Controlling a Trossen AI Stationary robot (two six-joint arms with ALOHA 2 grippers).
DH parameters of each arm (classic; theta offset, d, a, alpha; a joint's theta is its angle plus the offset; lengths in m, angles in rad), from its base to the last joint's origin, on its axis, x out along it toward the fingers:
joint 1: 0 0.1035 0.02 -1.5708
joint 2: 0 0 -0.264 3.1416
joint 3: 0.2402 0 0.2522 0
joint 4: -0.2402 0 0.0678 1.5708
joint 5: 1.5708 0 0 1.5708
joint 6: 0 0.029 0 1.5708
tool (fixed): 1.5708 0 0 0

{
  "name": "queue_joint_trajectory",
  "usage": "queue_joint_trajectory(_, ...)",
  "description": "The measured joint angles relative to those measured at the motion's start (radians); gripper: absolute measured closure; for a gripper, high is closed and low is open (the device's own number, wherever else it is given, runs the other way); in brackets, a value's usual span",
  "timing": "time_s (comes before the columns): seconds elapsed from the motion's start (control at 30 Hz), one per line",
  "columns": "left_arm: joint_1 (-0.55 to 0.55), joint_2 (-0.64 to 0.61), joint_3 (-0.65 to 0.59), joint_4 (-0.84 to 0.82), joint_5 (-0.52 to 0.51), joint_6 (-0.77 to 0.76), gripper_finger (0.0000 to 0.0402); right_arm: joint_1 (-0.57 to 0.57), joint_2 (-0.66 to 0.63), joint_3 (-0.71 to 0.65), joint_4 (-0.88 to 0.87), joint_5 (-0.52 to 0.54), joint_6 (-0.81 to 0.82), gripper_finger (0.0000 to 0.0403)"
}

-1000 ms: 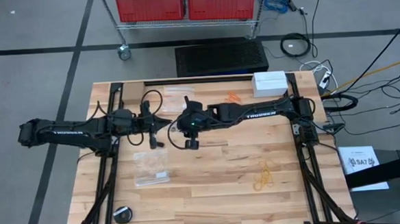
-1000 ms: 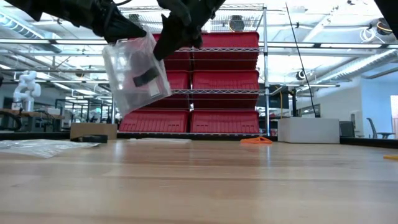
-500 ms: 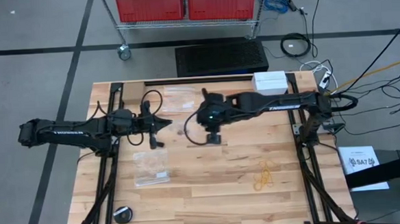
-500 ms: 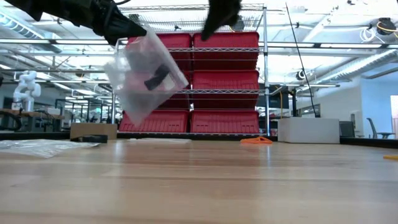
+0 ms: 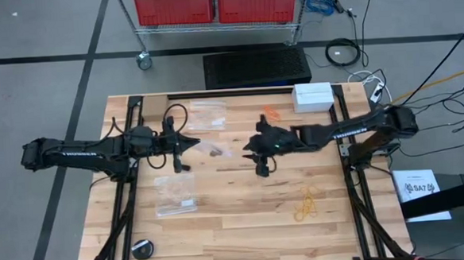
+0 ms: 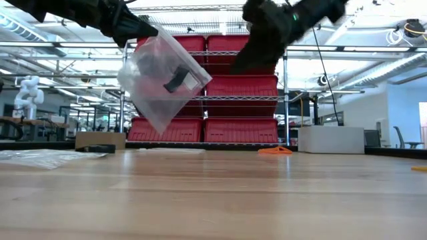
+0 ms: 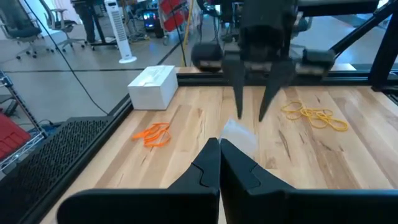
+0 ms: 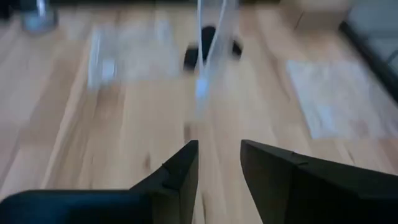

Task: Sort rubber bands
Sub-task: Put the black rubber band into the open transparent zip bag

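1. Pale wooden plank surface [image 5: 244, 217] carries everything; two dark arms reach in over it from opposite sides.
2. Left arm lies along the left half. Left gripper [image 5: 191, 144] hangs above the surface; its fingers [image 7: 219, 163] are pressed together on the top edge of a clear plastic bag [image 6: 163, 79].
3. That bag dangles tilted in the air in the low view, with a small dark lump inside it, probably black rubber bands [image 6: 176, 79]; the loops cannot be made out singly.
4. Right arm reaches from the right edge toward the middle. Right gripper [image 5: 261, 162] is raised off the surface, facing the hanging bag with a gap between them; its fingers [image 8: 180, 171] stand apart with nothing between them.
5. White rectangular box [image 5: 313, 95] sits near the far right corner.
6. A second clear flat bag [image 5: 175, 195] lies on the surface, below the left gripper in the high view; a third [image 5: 203, 115] lies near the far edge.
7. Pale yellow-tan rubber bands [image 5: 306, 205] lie in a loose tangle on the near right part of the surface.
8. Orange rubber bands [image 5: 271, 112] lie in a small heap near the far edge, left of the white box.
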Motion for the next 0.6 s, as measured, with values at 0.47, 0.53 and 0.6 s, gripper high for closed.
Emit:
queue_joint_trajectory(0.47,0.0,0.0,0.0,0.017,-0.045,0.009,0.0402,-0.003,0.167,-0.247,0.724,0.072,0.142,0.0258)
queue_joint_trajectory(0.53,0.0,0.0,0.0,0.015,-0.047,0.009,0.0402,0.005,0.205,-0.208,0.726,0.068,0.122,0.0257)
queue_joint_trajectory(0.6,0.0,0.0,0.0,0.015,-0.047,0.009,0.0402,0.008,0.242,-0.169,0.726,0.086,0.095,0.0257)
